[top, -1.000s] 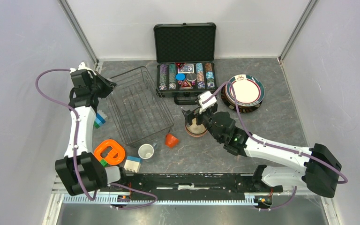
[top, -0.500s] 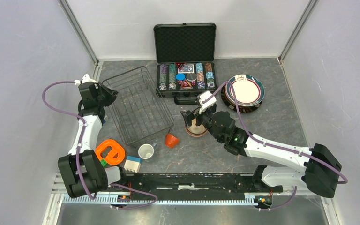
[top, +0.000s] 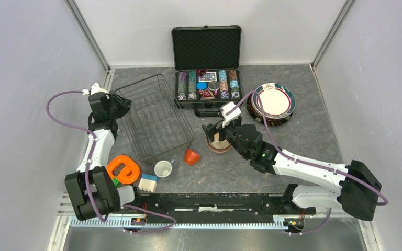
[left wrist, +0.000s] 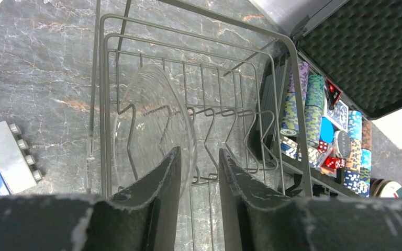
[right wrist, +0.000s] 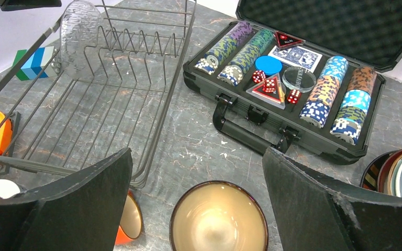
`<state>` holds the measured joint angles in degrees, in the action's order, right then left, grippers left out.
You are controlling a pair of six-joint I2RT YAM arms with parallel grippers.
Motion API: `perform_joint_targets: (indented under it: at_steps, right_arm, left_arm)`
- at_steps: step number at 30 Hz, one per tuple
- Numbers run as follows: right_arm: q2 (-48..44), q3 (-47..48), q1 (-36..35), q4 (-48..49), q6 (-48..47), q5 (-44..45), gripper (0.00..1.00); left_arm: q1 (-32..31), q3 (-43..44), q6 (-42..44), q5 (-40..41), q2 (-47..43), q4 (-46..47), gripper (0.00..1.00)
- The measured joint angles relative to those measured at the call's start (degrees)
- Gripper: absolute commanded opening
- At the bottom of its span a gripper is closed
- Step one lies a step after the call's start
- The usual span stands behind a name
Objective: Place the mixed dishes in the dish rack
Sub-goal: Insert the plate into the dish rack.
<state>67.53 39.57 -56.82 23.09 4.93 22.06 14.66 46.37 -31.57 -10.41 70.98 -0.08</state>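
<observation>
From above, the left gripper (top: 119, 103) sits at the far left corner of the dish rack (top: 154, 119), which stands on the left part of the table (top: 293, 141). The right gripper (top: 214, 134) hangs over a bowl (top: 219, 145) at the middle. A stack of plates (top: 272, 102) lies far right, beside the open poker case (top: 207, 67). An orange cup (top: 191, 156) and a white cup (top: 163, 168) lie near the rack's near end. An orange ring (top: 122, 168) and a toy block (top: 147, 182) are near left.

In the left wrist view, the left gripper (left wrist: 198, 166) has a narrow gap between its jaws. A clear plate (left wrist: 146, 125) stands on edge in the dish rack (left wrist: 199, 104), and its rim reaches into that gap close beside the left finger. The fingers are not pressed shut on the rim. A studded block (left wrist: 5, 156) lies left of the rack.

In the right wrist view, the right gripper (right wrist: 196, 157) is spread wide and holds nothing. The bowl (right wrist: 219, 222) sits upright on the table between its fingers. The orange cup (right wrist: 127, 222) peeks out beside the left finger. The clear plate (right wrist: 78, 34) stands at the far end of the dish rack (right wrist: 115, 99). The stack of plates (right wrist: 398, 172) is at the right edge.
</observation>
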Motion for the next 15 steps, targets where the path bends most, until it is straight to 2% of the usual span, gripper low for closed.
perform_joint_targets:
  at_steps: [3,7,11,15]
  right_arm:
    - [0.0,0.0,0.1,-0.2,0.0,-0.1,0.98]
    - [0.0,0.0,0.3,-0.3,0.0,-0.1,0.98]
    - [0.0,0.0,0.5,-0.9,0.0,0.0,0.98]
    - [0.0,0.0,1.1,-1.8,0.3,0.6,0.98]
  left_arm:
    - [0.0,0.0,0.3,0.1,0.0,-0.9,0.38]
    - [0.0,0.0,0.4,0.1,0.0,-1.7,0.42]
    - [0.0,0.0,0.7,0.4,-0.1,-3.0,0.54]
    - [0.0,0.1,1.1,1.3,-1.9,-5.7,0.71]
